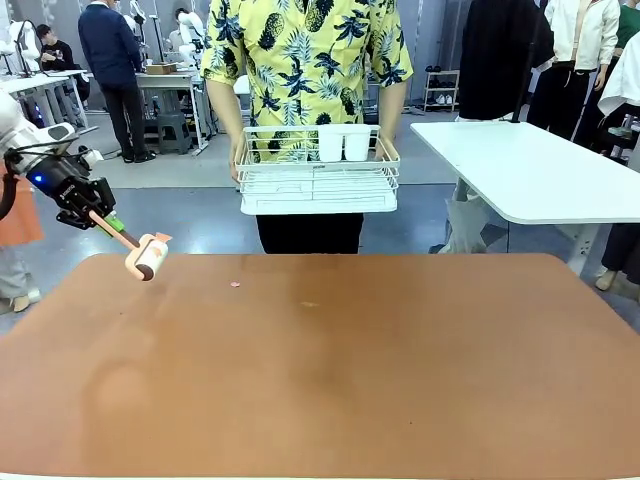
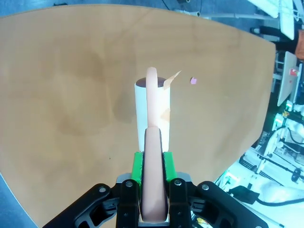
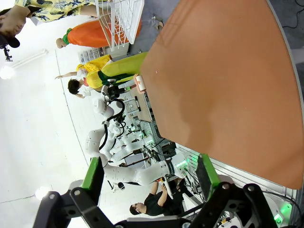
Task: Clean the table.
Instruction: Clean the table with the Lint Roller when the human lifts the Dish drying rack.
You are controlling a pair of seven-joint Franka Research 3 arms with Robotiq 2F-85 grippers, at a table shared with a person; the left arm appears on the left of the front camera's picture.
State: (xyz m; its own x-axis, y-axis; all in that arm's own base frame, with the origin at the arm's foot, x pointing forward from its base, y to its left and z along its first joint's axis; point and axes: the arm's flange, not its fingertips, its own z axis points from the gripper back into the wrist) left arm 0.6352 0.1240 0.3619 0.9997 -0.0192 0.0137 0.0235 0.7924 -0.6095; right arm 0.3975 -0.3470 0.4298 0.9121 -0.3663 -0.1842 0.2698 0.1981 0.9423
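The left claw [image 1: 98, 214] grips a lint roller [image 1: 150, 256] by its handle above the counter's [image 1: 350, 380] far-left corner; a pink scrap [image 1: 235, 285] lies near its far edge.

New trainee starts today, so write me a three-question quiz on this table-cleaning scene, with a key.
1. True or false: the left gripper is shut on the handle of the lint roller.
2. Where does the small pink scrap lie? A: on the table. B: stuck to the roller's sheet. C: on the floor.
3. Fill in: the right gripper has its jaws ___, with nothing between them.

Key: 1 true; 2 A; 3 open.
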